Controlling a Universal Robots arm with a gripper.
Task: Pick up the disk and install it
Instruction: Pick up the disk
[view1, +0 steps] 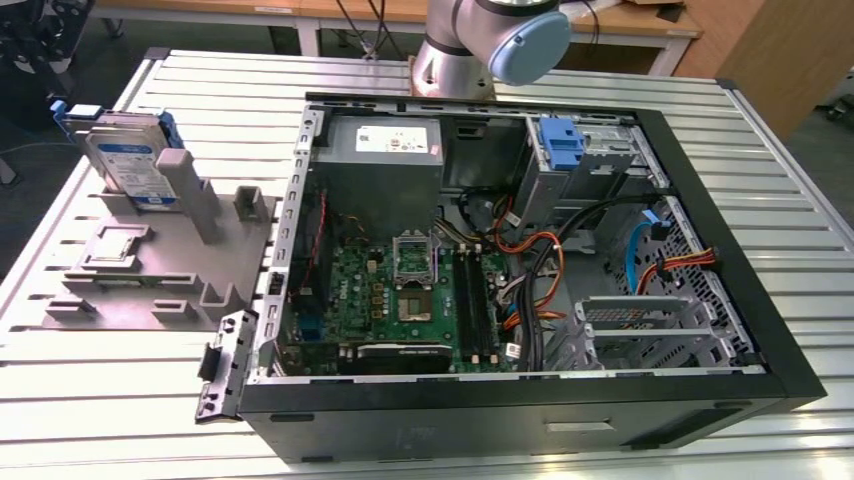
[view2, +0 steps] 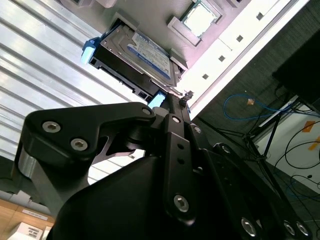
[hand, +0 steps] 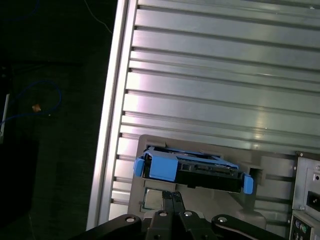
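Gripper (hand: 172, 195), fingers pressed together and holding nothing, points at the disk (hand: 192, 169), which stands on edge in a grey holder (hand: 276, 166) just beyond its tips.

disk (view2: 117, 42): dull grey metal, glossy label (view2: 150, 52), blue plastic bracket (view2: 88, 50). table (hand: 225, 90): shiny ribbed metal. gripper (view2: 180, 97): matt black. holder (view1: 147, 270): smooth matt grey plastic.
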